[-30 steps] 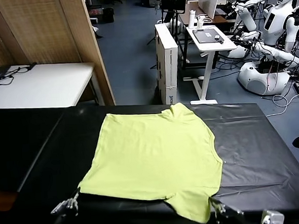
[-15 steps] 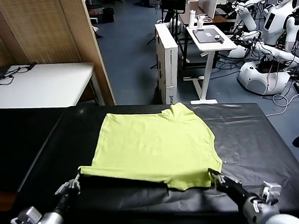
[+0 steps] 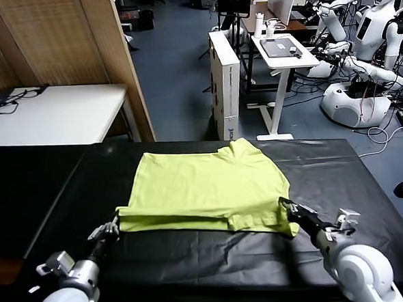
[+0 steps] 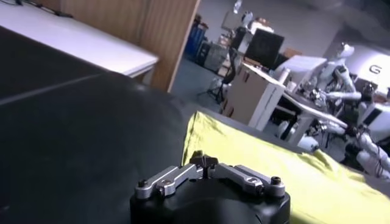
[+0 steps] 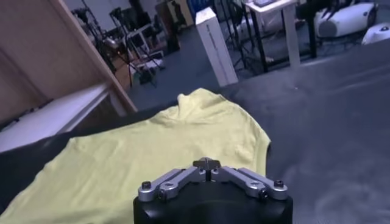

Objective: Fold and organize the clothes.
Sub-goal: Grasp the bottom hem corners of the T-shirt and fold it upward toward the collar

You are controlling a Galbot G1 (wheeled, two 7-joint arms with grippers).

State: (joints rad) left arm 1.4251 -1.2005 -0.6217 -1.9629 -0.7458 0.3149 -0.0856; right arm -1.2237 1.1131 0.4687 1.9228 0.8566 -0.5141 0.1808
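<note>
The clothes are one lime yellow-green T-shirt (image 3: 203,182) lying on the black table (image 3: 347,183). Its near part is doubled over onto the rest, leaving a straight fold along the near side. My left gripper (image 3: 113,227) is at the fold's near left corner, shut on the fabric. My right gripper (image 3: 285,205) is at the near right corner, also shut on the fabric. In the left wrist view the shut left gripper (image 4: 204,160) sits at the T-shirt's (image 4: 280,173) edge. The right wrist view has the right gripper (image 5: 207,163) shut low over the T-shirt (image 5: 152,149).
A white table (image 3: 55,112) and a wooden partition (image 3: 64,36) stand beyond the far left. Behind the black table are a tall white box (image 3: 226,81), a small white desk (image 3: 284,50) and other robots (image 3: 361,79). Black cloth lies bare on both sides of the T-shirt.
Both grippers have moved away from me, carrying the T-shirt's near edge up and over it. The near sleeve and hem no longer hang toward me; the T-shirt looks shorter.
</note>
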